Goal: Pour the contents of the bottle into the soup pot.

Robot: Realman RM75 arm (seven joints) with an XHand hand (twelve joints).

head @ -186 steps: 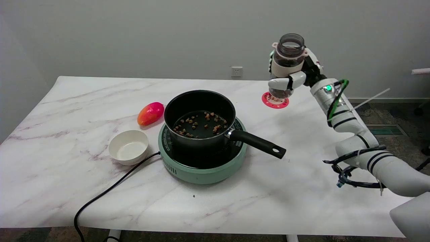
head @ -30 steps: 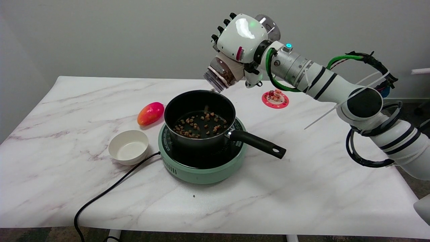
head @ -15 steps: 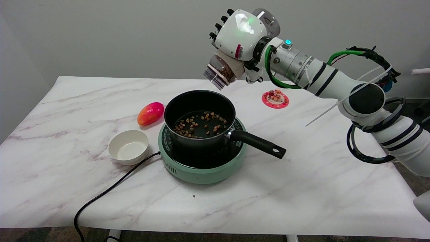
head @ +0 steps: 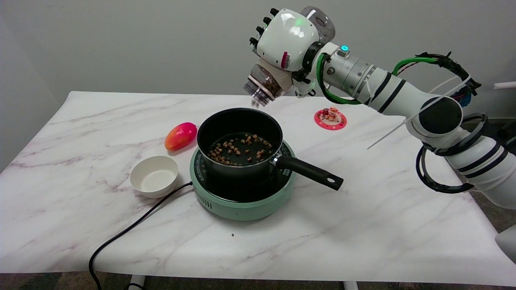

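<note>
White bowl nearest, then black soup pot with brown bits, sitting on green cooker, mango at its left. Farther back, right hand fingers wrapped around bottle, tilted mouth-down above pot's far rim.

Colours around the mint-green round hotplate

On it, a black metal soup pot holding brown bits; left, a red-orange mango-like fruit and white bowl; behind-right, a pink round coaster, perhaps patterned; white grey-veined marble tabletop.
</note>
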